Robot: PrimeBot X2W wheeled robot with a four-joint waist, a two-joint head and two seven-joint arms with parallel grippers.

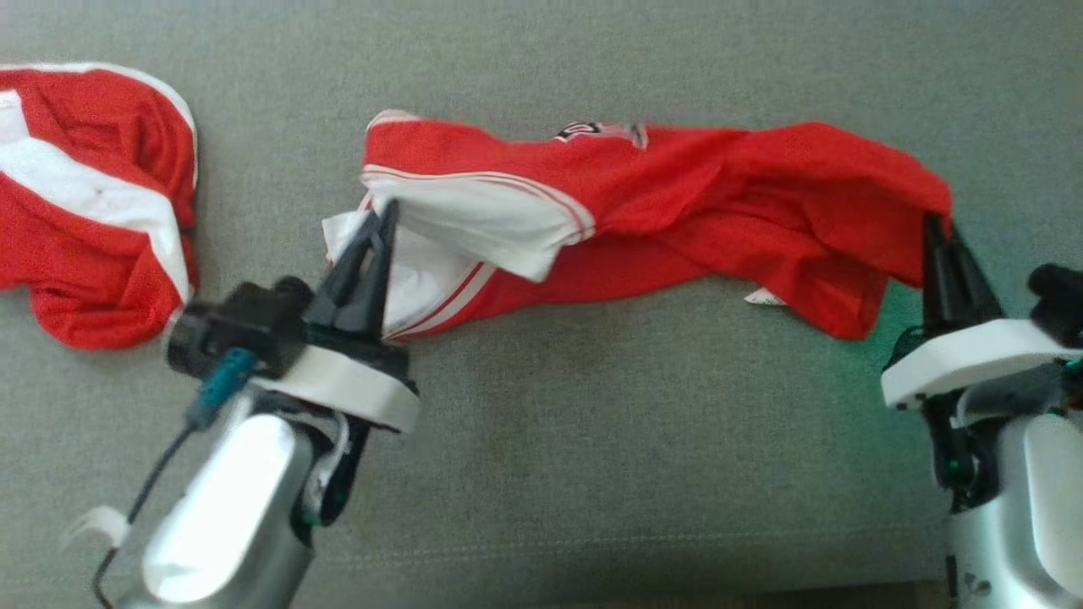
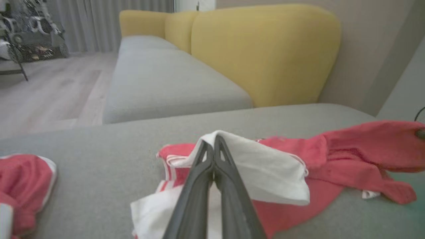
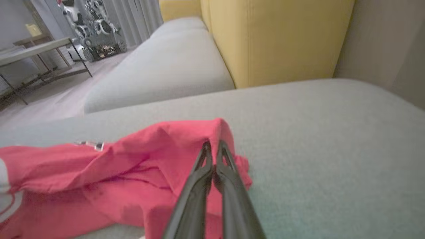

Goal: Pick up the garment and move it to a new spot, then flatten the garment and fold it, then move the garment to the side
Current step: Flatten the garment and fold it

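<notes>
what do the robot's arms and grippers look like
Both the left gripper and right gripper have long black tapering fingers with triangular cut-outs, above a white collar and a shiny silver forearm. The left wrist carries a black camera block, teal plug and dark cable.

Grey sofa seat (image 1: 541, 474); yellow backrest (image 2: 265, 53). Crumpled red-and-white jersey (image 1: 85, 203) far left. Folding table (image 3: 40, 48), curtains (image 2: 99, 23) behind.

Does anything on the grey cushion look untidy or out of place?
Yes. The red garment, pinched between the left gripper and the right gripper, is twisted and bunched, with a white part flopped over its left end. A second red-and-white garment lies crumpled at the far left.
</notes>
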